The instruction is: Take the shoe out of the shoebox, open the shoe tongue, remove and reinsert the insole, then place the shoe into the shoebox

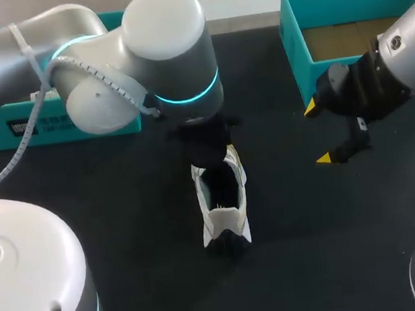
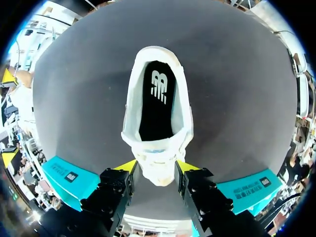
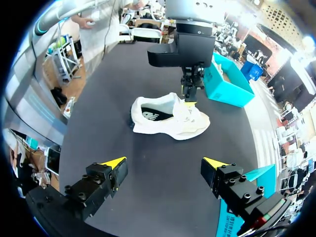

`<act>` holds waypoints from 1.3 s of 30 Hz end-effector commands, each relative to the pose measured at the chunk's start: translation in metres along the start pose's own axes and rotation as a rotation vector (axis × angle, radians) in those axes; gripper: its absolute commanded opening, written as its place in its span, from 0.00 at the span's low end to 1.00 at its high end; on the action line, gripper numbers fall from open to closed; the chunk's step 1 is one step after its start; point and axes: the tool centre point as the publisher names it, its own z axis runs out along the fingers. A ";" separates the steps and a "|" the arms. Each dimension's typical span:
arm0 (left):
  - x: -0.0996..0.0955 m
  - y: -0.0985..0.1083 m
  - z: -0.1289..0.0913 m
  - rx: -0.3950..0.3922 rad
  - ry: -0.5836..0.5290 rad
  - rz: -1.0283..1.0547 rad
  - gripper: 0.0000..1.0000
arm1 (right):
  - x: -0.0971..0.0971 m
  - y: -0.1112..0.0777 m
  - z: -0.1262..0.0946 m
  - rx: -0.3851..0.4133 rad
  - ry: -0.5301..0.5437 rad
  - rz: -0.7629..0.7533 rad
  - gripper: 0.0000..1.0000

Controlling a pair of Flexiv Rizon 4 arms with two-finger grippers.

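Right now your white sneaker (image 1: 226, 217) sits upright mid-worktop (image 1: 124, 210), with its black insole (image 2: 157, 106) inside. Your left gripper (image 2: 157, 167) closes in on its tongue (image 2: 158, 157) from both sides. Your right gripper (image 3: 165, 163) hangs wide open and empty, beside the teal shoebox (image 1: 296, 48).

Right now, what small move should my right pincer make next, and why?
Probably bring the right pincer toward the heel opening of the shoe. It hangs open, apart from the shoe, while the left pincer closes in on the shoe's front from both sides and the black insole lies exposed inside.
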 end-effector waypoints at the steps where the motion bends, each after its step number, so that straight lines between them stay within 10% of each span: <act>1: 0.002 -0.006 0.006 0.010 -0.001 0.005 0.45 | 0.000 0.001 0.002 0.004 -0.002 0.001 1.00; 32: 0.005 -0.043 0.029 0.067 0.016 -0.067 0.42 | 0.000 0.001 0.002 0.004 -0.002 0.001 1.00; 35: 0.010 -0.043 0.010 0.082 -0.012 -0.114 0.49 | 0.000 0.001 0.002 0.004 -0.002 0.001 1.00; 39: 0.024 -0.041 -0.015 0.121 0.008 -0.225 0.94 | 0.000 0.001 0.002 0.004 -0.002 0.001 1.00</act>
